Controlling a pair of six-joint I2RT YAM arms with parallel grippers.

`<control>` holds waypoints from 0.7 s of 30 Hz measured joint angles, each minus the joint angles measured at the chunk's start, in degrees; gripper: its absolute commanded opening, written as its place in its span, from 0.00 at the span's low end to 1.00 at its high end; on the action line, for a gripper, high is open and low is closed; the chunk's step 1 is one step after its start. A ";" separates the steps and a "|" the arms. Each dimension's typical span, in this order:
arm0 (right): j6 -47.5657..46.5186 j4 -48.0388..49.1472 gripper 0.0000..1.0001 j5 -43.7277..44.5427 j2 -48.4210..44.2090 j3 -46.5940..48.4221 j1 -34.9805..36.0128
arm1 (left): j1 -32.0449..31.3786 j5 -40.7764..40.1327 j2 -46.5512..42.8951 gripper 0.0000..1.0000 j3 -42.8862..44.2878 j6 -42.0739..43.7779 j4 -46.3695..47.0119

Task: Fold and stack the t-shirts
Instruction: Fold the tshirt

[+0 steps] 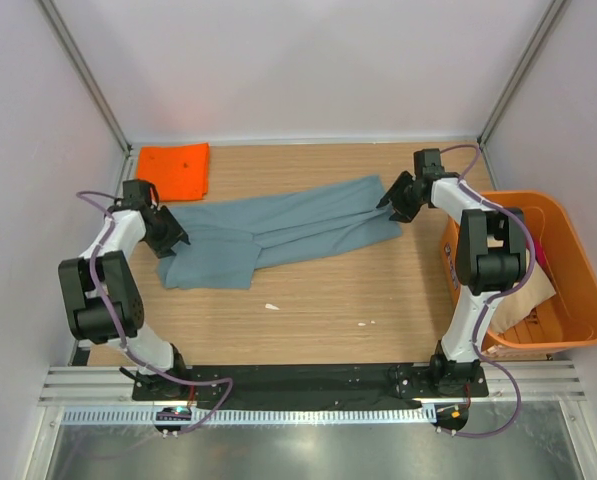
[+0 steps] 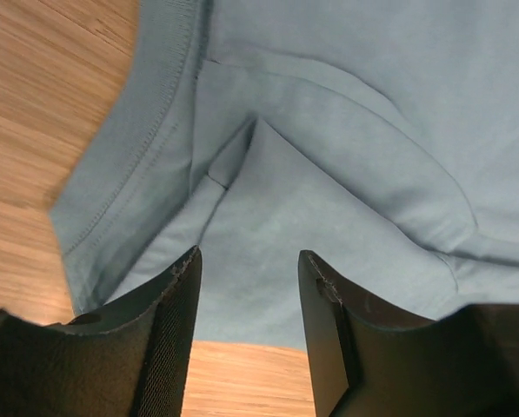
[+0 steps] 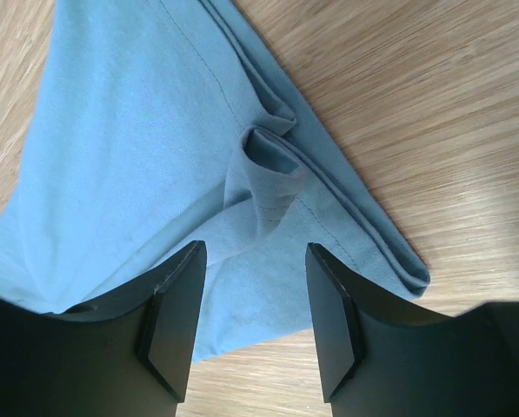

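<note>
A large grey-blue t-shirt (image 1: 278,230) lies loosely folded lengthwise across the middle of the wooden table. My left gripper (image 1: 176,242) hovers at its left end, jaws open. In the left wrist view the left gripper (image 2: 249,265) straddles the cloth's edge near a seamed hem (image 2: 146,148), with nothing pinched. My right gripper (image 1: 389,205) is at the shirt's right end. The right wrist view shows the right gripper (image 3: 253,256) open over the grey-blue t-shirt (image 3: 129,156), just short of a raised pinch of cloth (image 3: 268,174). A folded orange t-shirt (image 1: 175,170) lies at the back left.
An orange plastic tub (image 1: 578,300) stands at the right edge, holding beige cloth (image 1: 526,295) and a bit of red cloth (image 1: 541,252). Small white scraps (image 1: 271,306) lie on the bare wood in front of the shirt. White walls close in the back and sides.
</note>
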 measured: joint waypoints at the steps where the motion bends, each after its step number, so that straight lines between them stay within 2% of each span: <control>1: 0.02 0.00 0.56 0.00 0.00 0.00 0.00 | 0.28 0.13 1.49 0.49 0.44 0.17 -0.02; 21: 0.13 0.83 0.53 -0.50 2.14 0.35 0.00 | 0.42 2.38 10.64 0.40 2.62 0.13 4.79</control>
